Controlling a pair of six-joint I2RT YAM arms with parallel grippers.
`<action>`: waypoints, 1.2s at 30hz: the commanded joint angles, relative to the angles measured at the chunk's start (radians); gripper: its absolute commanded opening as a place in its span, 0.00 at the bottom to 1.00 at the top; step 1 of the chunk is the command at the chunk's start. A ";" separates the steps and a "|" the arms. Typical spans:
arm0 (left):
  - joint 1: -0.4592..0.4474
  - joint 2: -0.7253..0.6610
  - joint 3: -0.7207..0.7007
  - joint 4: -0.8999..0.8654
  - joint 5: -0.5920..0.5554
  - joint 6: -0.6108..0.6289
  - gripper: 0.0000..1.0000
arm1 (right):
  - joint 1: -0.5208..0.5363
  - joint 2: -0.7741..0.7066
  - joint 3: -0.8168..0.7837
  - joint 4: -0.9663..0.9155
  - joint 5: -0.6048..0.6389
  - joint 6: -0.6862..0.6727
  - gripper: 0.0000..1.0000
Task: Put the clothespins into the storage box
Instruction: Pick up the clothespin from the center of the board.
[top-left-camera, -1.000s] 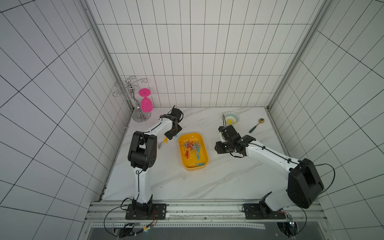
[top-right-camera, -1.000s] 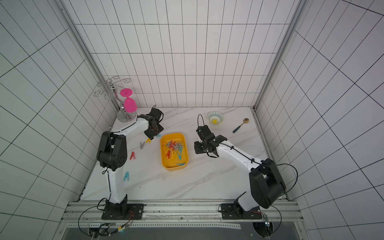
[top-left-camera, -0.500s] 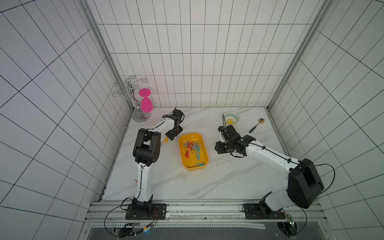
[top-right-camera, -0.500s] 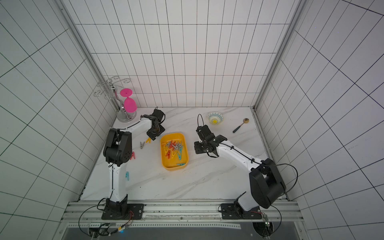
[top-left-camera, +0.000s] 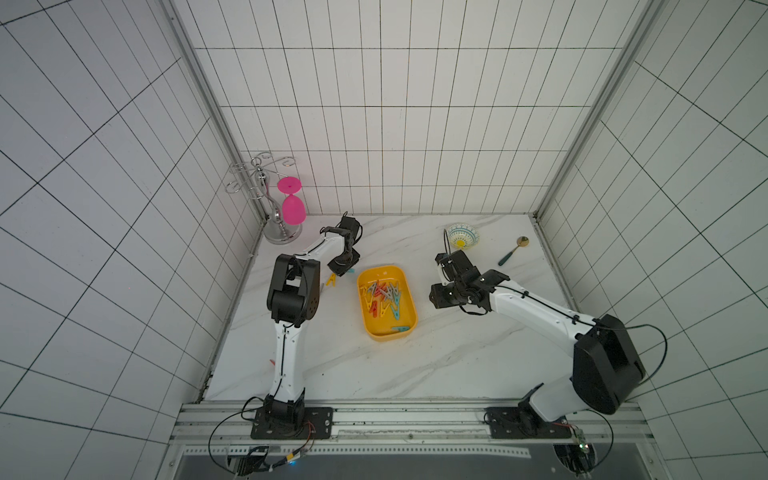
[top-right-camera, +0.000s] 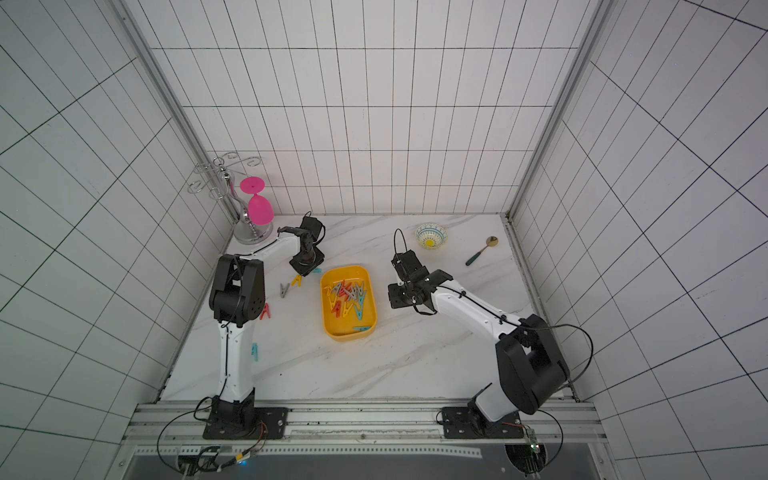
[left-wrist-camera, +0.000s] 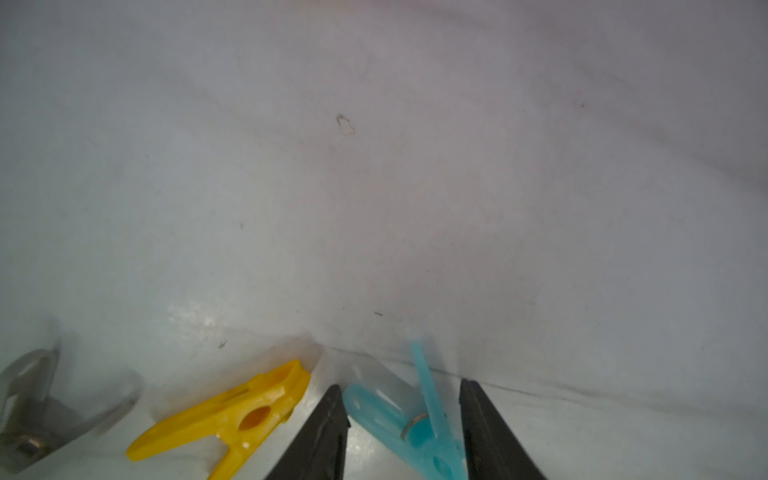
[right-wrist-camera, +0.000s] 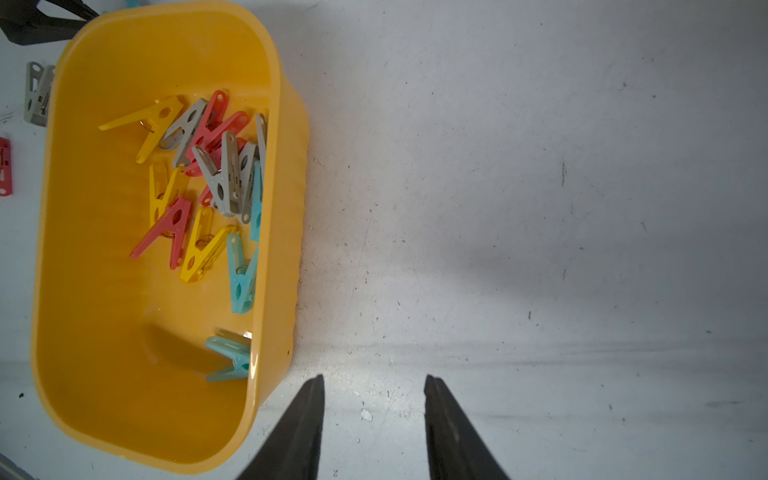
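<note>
My left claw (left-wrist-camera: 400, 384) is low over the white table (left-wrist-camera: 374, 187). Its two black fingers (left-wrist-camera: 328, 428) stand on either side of a teal clothespin (left-wrist-camera: 415, 432). Both fingers seem to touch the pin, but I cannot tell whether they are clamped on it. A yellow clothespin (left-wrist-camera: 232, 415) lies just beside the claw, and a blurred grey clothespin (left-wrist-camera: 33, 399) lies farther out.

In a top view, the left claw sits just beside a far corner of the yellow storage box (top-right-camera: 332, 320). A red clothespin (top-right-camera: 265, 311) and a second teal pin (top-right-camera: 254, 352) lie on the table by the left arm.

My right claw (right-wrist-camera: 374, 378) has its fingers apart with nothing between them. It is over bare table, just beside the box's opposite long side. A heap of clothespins (right-wrist-camera: 216, 178) lies inside the box.
</note>
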 joint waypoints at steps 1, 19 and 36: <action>-0.001 0.046 0.011 0.006 0.036 0.063 0.43 | -0.008 0.012 0.046 -0.018 0.001 -0.009 0.43; -0.018 -0.048 0.011 0.022 0.006 0.139 0.36 | -0.010 -0.003 0.034 -0.019 0.008 -0.008 0.43; -0.018 0.012 0.032 -0.006 0.011 0.157 0.42 | -0.015 0.014 0.056 -0.031 -0.012 -0.023 0.43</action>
